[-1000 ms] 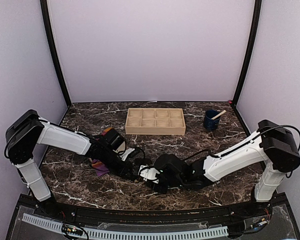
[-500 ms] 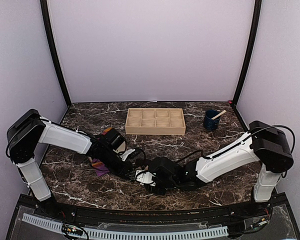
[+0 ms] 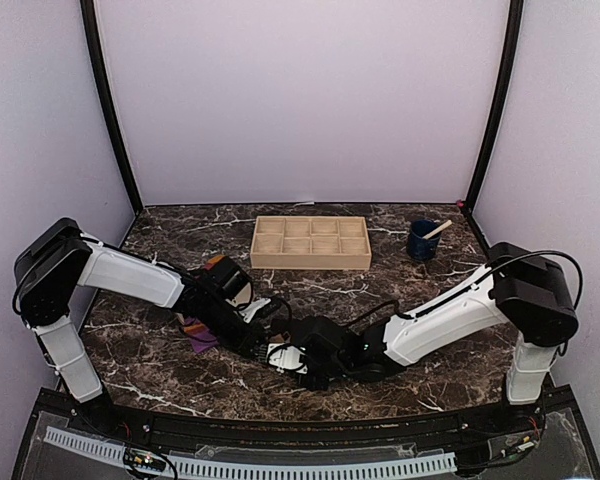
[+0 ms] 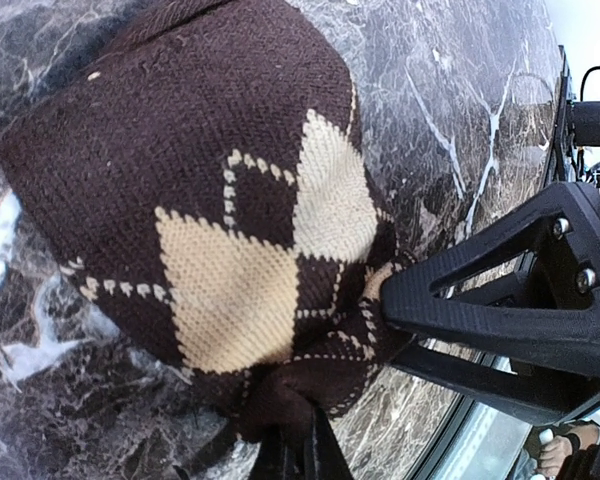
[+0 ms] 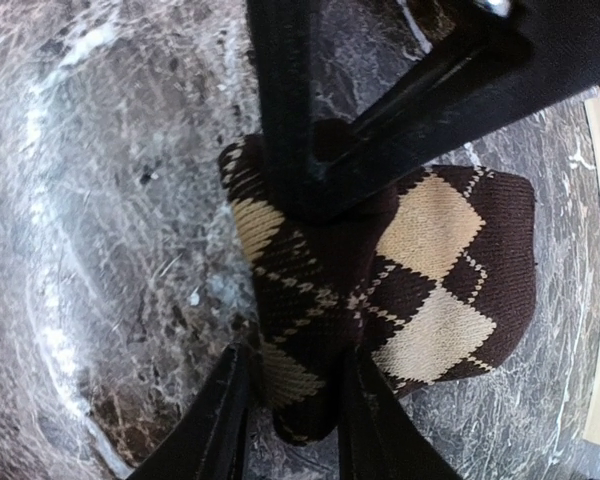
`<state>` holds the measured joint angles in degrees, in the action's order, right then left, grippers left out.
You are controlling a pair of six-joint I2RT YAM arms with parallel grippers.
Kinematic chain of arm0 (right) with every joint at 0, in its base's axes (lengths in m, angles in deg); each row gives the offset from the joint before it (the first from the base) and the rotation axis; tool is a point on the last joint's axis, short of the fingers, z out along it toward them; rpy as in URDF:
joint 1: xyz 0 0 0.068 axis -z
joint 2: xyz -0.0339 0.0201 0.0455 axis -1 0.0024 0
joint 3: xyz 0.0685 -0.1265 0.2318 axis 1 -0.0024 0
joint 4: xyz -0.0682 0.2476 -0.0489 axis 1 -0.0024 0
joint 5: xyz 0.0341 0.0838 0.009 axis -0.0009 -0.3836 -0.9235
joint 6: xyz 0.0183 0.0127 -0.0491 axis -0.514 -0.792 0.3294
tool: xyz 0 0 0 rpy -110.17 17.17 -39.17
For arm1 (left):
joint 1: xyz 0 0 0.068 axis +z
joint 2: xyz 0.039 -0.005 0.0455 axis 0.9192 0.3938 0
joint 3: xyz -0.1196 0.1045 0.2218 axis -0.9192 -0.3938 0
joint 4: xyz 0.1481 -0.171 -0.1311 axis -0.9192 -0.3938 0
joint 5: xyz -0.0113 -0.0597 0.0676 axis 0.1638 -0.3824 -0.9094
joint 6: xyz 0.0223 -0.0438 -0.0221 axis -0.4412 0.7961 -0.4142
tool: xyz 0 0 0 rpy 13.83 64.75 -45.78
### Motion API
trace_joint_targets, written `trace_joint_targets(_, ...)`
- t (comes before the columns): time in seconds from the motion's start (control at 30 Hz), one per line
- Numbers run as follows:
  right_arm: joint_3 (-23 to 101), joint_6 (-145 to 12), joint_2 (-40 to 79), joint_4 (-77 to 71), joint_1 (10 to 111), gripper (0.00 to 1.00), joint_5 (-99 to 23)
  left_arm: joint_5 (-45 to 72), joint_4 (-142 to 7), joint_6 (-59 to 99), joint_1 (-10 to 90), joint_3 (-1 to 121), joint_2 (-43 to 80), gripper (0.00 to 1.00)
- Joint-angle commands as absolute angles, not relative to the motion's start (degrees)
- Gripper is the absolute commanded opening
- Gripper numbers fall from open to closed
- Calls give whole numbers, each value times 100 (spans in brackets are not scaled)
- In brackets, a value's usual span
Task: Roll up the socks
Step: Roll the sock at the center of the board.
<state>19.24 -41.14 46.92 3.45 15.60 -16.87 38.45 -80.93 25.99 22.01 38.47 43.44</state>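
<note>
Fingers of left gripper (image 4: 298,440) together, pinching bunched edge of argyle sock (image 5: 430,250). Right gripper (image 5: 295,355) fingers straddle sock's folded end; cannot tell whether they clamp it yet. Sock lies on marble table (image 3: 380,290), near centre, between both grippers. Purple sock (image 3: 198,336) lies flat to left, partly under left arm. Step judged: starting roll of argyle sock. Next move likely needs firm right-hand grip, then turning fold over while left releases fabric. No readable writing or brands.
</note>
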Motion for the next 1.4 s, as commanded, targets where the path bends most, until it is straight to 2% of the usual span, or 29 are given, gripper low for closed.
trace_joint_targets(0.0,2063,-4087,4901,164,1578,25,-1733,3730,-8700,2484,2207,3765,4533,0)
trace_joint_targets(0.53,2065,-4421,5046,-438,2003,4,-2393,3586,-8728,2564,2301,3729,4385,0)
trace_joint_targets(0.67,2117,-4559,5054,-544,2089,3,-2703,3318,-8641,2756,2383,3635,4174,23)
trace_joint_targets(0.77,2190,-4684,5078,-666,2167,2,-2929,3104,-8525,2954,2477,3539,3883,36)
trace_joint_targets(0.83,2231,-4755,5084,-735,2211,2,-3051,2946,-8454,3057,2537,3463,3699,41)
trace_joint_targets(1.07,2361,-5052,5083,-936,2376,2,-3544,2657,-7961,3346,2640,3037,3089,44)
trace_joint_targets(1.37,2915,-5492,5303,-1566,2698,2,-4812,2699,-6814,3347,2646,2150,1971,44)
